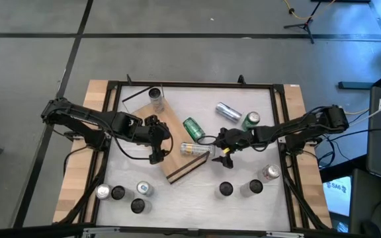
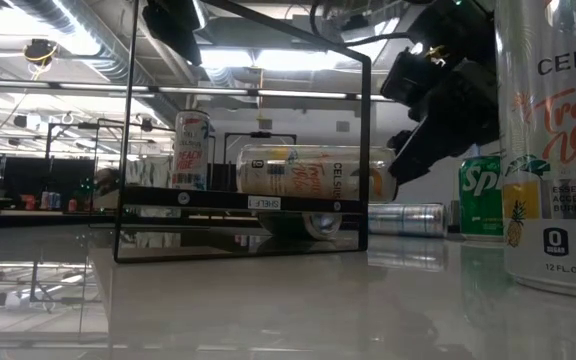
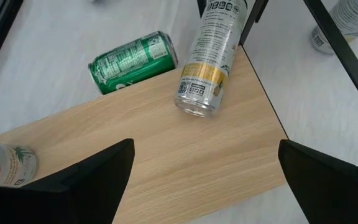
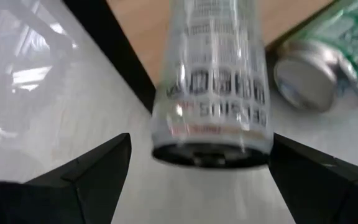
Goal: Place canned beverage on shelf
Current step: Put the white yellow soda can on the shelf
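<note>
Since the slim white can lies toppled on the shelf, partly over its edge, rigid, smooth and apt to roll, the right tool, spread and empty just beside it, should clasp its mid-body.

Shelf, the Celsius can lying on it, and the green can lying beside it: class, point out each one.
shelf (image 3: 185,162), left wrist view, bare wood board.
Celsius can (image 3: 207,56), left wrist view, printed side.
green can (image 3: 132,61), left wrist view, label side.
</note>
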Controlling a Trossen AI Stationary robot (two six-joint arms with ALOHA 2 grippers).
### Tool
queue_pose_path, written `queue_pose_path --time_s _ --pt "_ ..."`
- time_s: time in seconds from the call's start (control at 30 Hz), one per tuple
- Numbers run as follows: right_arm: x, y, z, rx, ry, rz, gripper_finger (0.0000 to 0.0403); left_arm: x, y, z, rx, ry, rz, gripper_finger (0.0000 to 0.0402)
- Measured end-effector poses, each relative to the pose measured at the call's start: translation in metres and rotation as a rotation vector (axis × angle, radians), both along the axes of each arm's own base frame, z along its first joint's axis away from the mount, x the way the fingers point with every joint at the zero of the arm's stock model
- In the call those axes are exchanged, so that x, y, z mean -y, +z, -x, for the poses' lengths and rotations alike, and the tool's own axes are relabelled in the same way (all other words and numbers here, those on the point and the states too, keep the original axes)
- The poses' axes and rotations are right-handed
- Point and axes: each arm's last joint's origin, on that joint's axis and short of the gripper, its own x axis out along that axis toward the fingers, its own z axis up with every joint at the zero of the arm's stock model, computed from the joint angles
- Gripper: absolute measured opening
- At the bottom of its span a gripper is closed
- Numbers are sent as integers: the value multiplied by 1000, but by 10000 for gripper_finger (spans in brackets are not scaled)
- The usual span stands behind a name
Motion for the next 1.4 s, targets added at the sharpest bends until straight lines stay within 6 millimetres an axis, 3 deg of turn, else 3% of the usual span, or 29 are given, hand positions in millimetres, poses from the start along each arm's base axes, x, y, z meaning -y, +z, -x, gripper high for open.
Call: queue_pose_path --time_s 1.23,1.4 --pt "0 -4 -5 22 -5 0 358 0 0 0 0 0 0 386" --pt "0 -4 -6 25 -6 1 329 0 0 0 1 0 0 386"
